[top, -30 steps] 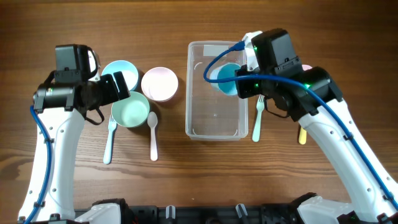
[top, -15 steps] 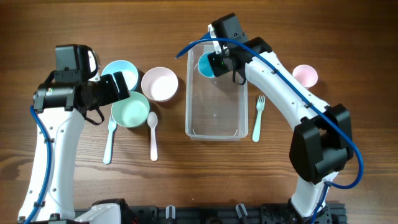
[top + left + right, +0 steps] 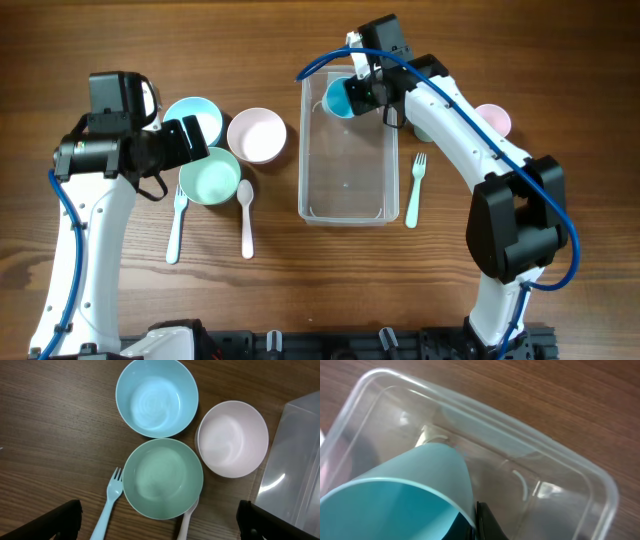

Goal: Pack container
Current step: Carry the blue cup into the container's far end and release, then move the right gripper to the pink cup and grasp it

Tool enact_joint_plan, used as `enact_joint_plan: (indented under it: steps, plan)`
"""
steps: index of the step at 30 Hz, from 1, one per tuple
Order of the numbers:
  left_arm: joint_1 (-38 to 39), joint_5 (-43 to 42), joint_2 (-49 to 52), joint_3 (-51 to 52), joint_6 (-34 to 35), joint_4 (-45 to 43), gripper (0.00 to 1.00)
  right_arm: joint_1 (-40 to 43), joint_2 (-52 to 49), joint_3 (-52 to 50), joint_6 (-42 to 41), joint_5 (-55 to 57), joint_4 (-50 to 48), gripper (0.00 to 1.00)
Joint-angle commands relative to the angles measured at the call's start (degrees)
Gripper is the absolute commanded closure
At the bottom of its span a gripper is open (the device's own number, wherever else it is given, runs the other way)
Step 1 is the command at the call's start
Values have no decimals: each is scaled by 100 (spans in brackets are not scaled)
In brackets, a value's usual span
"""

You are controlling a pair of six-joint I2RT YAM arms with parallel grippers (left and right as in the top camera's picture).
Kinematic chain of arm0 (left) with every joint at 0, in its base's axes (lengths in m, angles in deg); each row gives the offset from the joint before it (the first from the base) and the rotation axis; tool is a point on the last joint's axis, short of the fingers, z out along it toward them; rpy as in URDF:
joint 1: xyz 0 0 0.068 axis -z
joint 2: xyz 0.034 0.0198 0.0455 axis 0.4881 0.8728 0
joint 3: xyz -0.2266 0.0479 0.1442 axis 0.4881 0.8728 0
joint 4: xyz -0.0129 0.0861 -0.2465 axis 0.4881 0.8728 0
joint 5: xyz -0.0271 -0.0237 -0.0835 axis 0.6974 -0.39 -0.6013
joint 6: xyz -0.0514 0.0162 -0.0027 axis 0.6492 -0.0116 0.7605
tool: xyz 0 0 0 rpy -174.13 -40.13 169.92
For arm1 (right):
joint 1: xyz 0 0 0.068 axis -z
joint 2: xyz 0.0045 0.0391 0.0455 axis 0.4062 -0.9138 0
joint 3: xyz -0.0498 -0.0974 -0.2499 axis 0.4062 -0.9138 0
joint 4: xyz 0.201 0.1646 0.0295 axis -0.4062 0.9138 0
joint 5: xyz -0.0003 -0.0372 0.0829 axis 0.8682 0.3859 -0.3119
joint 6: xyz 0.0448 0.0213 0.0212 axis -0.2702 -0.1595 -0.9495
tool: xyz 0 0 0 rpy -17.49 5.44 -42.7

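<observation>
The clear rectangular container (image 3: 345, 205) stands at the table's middle. My right gripper (image 3: 362, 95) is shut on the wall of a blue cup (image 3: 339, 98) and holds it tilted inside the container's far end. In the right wrist view the blue cup (image 3: 405, 487) fills the lower left, one black finger (image 3: 487, 522) presses its wall, and the container's rim (image 3: 485, 415) curves behind. My left gripper (image 3: 198, 145) is open and empty, hovering over the green bowl (image 3: 162, 477); its fingers (image 3: 62, 520) sit wide apart at the frame's bottom corners.
A blue bowl (image 3: 156, 397), pink bowl (image 3: 232, 438), blue fork (image 3: 111, 505) and white spoon (image 3: 186, 521) lie left of the container (image 3: 295, 460). A green fork (image 3: 413, 190) and pink cup (image 3: 492, 120) lie to its right.
My right arm has swung from over the container's right side to its far end, carrying the blue cup with it. The left arm has not moved.
</observation>
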Motion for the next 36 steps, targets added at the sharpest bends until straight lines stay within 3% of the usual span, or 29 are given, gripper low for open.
enact_joint_plan:
  steps: [1, 15, 16, 17, 18, 19, 25, 31, 36]
  plan:
    - [-26, 28, 24, -83, -90, -15, 0, -2, -74, 133, 96, -350, 15, 96]
    - [-26, 31, 22, -83, -90, -15, 0, 4, -566, 138, 240, 35, 74, 95]
    - [-26, 31, 24, -83, -90, -15, 0, 4, -566, 146, 249, 118, 81, 85]
    - [-26, 31, 24, -83, -90, -15, 0, 4, -566, 146, 326, 111, 87, 52]
    - [-26, 31, 24, -85, -90, -15, 0, 2, -553, 155, 509, 111, 81, 29]
    - [-26, 31, 24, -83, -90, -15, 0, 2, -522, 184, 555, 118, 90, 26]
    - [-26, 31, 24, -85, -90, -15, 0, 4, 334, 367, 190, 155, 264, 23]
    - [-26, 31, 24, -85, -90, -15, 0, 68, 2083, 369, -214, 498, 798, 20]
    - [-26, 31, 24, -83, -90, -15, 0, 1290, 1790, 343, -977, 702, 1644, 28]
